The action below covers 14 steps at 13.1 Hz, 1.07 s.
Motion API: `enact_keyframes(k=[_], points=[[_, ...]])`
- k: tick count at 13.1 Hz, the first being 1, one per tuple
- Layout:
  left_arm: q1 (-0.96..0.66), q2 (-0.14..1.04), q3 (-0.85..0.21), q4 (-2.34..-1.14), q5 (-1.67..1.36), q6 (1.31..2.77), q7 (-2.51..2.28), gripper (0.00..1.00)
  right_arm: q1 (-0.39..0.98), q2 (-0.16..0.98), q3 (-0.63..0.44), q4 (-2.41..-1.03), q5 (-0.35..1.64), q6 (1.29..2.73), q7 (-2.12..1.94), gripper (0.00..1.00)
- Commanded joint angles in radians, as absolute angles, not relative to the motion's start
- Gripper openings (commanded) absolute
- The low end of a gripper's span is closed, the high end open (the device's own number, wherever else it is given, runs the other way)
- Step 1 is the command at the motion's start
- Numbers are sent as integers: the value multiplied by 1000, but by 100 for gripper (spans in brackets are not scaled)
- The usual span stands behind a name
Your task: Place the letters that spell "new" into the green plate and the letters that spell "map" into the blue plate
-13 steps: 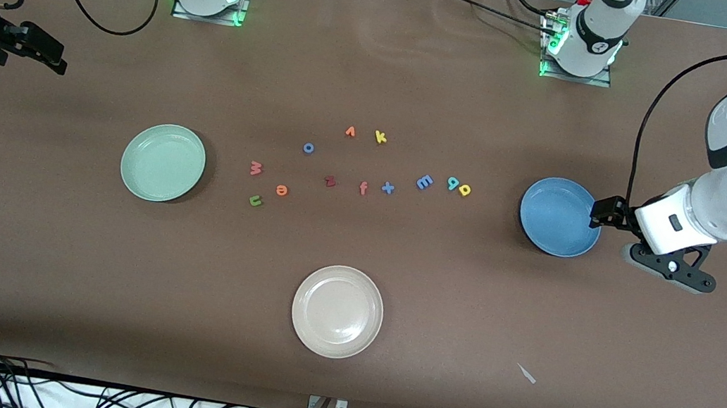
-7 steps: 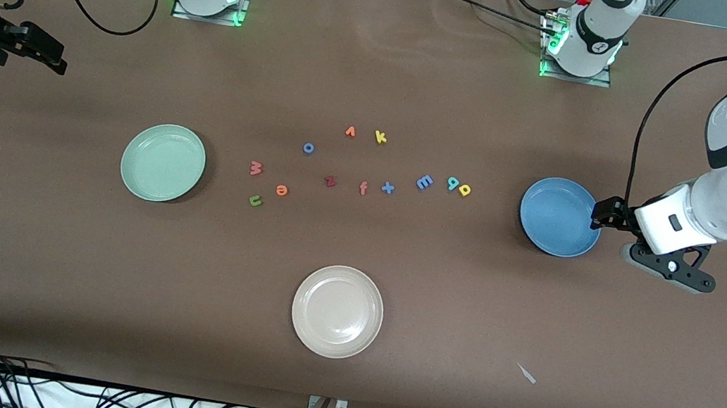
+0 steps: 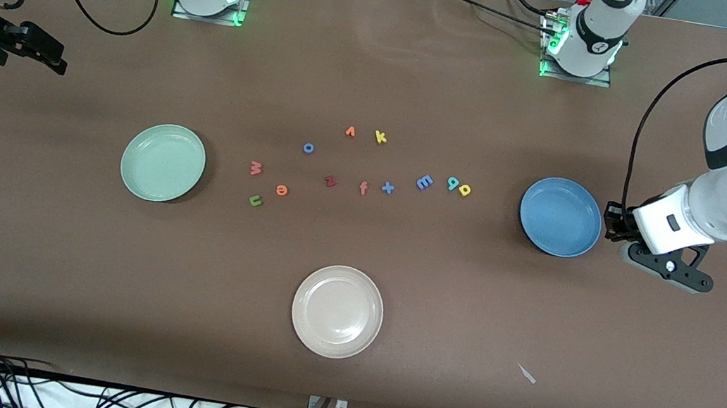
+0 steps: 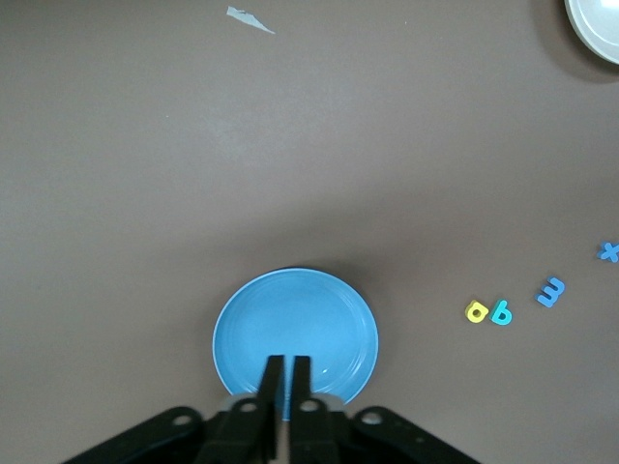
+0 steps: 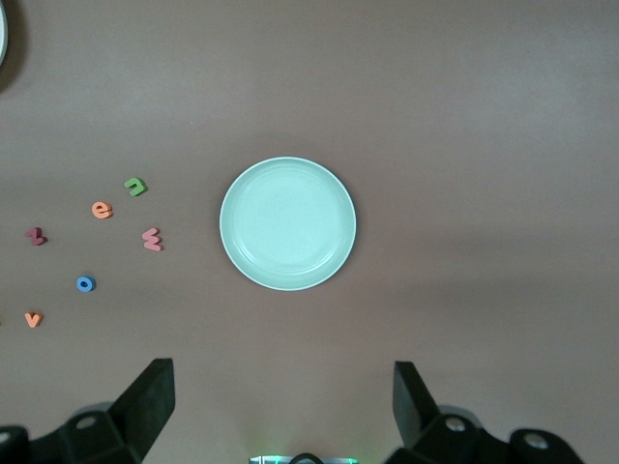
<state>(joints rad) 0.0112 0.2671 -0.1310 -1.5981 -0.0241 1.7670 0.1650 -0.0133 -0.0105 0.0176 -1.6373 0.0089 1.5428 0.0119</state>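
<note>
Front view, left gripper (image 3: 610, 221) now closed, off blue plate (image 3: 560, 217) rim

Three plates sit on the tabletop (image 3: 31, 243): one green plate (image 3: 163, 162), one blue plate (image 3: 560, 217), one cream-white plate (image 3: 337, 311). Twelve foam letters lie scattered mid-frame. One pale scrap (image 3: 527, 373) sits at lower right.

We find the front view set high, facing the robots' bases and taking in the whole table (image 3: 43, 258). The left wrist view looks straight down, close above the blue plate (image 4: 295, 324); the right wrist view looks down from higher over the green plate (image 5: 287, 223). Each plate and its nearby letters also appear in the front view
</note>
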Motion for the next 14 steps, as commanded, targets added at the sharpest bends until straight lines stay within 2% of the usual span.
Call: enact_keyframes(k=[1, 2, 3, 4, 14], points=[[14, 261, -130, -1601, -49, 1761, 189, 15, -18, -9, 21, -1621, 26, 1528, 6, 100], [14, 261, -130, -1601, -49, 1761, 189, 46, -18, -9, 21, -1623, 26, 1528, 6, 100], [14, 261, -130, -1600, -49, 1763, 190, 87, -18, -9, 21, -1621, 26, 1528, 5, 100], [14, 262, -130, -1600, -48, 1764, 192, 99, -18, -9, 21, -1621, 26, 1528, 6, 100], [14, 262, -130, -1600, -49, 1766, 193, 99, -20, -9, 21, -1623, 26, 1528, 5, 100]])
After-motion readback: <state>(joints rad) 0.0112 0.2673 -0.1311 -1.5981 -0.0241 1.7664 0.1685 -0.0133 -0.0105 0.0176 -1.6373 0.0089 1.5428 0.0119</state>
